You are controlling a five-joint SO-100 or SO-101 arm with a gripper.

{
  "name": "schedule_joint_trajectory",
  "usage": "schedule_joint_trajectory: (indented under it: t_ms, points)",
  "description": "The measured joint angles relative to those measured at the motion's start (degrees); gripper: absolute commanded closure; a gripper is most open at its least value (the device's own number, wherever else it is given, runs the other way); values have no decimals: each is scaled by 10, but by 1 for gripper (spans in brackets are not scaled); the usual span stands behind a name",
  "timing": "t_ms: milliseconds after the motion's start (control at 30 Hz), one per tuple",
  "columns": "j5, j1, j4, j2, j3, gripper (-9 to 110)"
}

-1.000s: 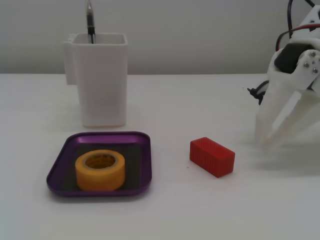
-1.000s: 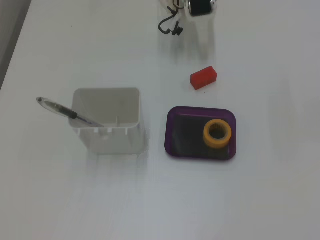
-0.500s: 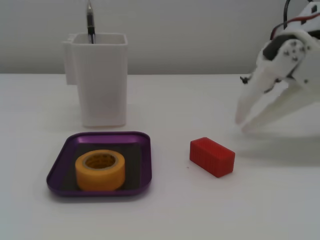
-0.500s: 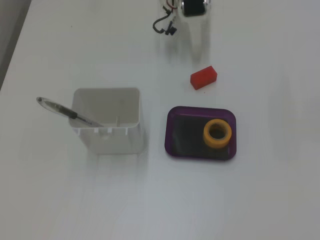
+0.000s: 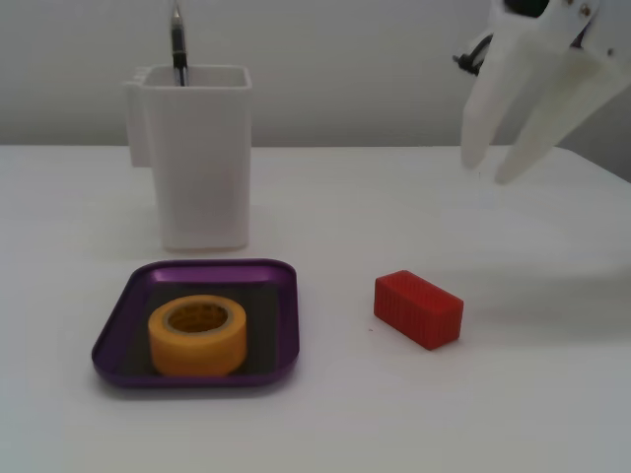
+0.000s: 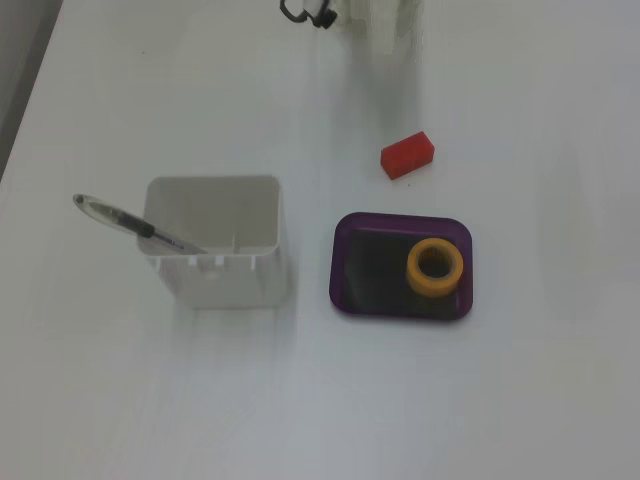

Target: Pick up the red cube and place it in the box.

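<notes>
The red cube lies on the white table to the right of the box, a shallow purple tray; neither touches the other. From above, the red cube sits just beyond the box. My white gripper hangs open in the air at the upper right, fingertips pointing down, well above and behind the cube. It holds nothing. In the fixed view from above, the gripper shows only faintly at the top edge.
A yellow tape roll sits inside the box. A tall white pen holder with a pen stands behind the box. A black cable hangs near the arm.
The gripper has risen from just above the table to high in the air and stayed open. The cube, box and tape roll have not moved.
</notes>
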Motion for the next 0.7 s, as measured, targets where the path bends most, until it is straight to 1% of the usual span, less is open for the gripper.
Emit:
schedule_joint_trajectory:
  t_ms: [167,300,467,700]
  points:
    - [-19,-15,87,-210,-185,85]
    - [-25,-36,105,-339,-285,85]
    - [-28,-39,105,-449,-337,85]
    - [-30,-46,73,-513,-343,85]
